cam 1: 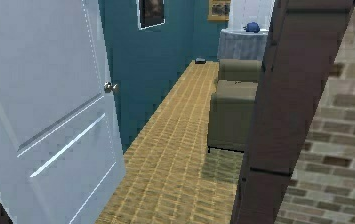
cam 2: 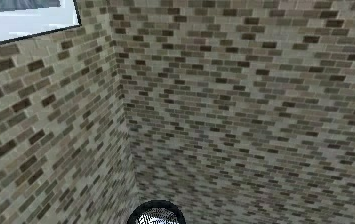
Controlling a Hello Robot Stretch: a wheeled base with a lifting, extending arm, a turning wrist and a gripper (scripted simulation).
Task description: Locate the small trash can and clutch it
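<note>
- Presently the small trash can is not yet located. Where it stands cannot be told, and it is judged to lie farther into the room ahead.
- The gripper's state cannot be told, so nothing should be assumed about it.
- Only a narrow gap is left between the white door (cam 1: 45, 120) on the left and the dark door frame (cam 1: 285, 110) on the near right. The base could be scraped against either if the drive through is not kept centred.
- A brick wall (cam 2: 235, 100) is seen close on the arm's side. It would likely be struck if the arm were extended here.
- Beyond the gap, the path over the woven floor (cam 1: 175, 150) is narrowed by the olive sofa (cam 1: 233, 110) on the right, so a wide turn could end in a bump.
- A small dark thing (cam 1: 200, 62) on the floor at the far wall is too small to be named. It could be mistaken for the can.
</note>
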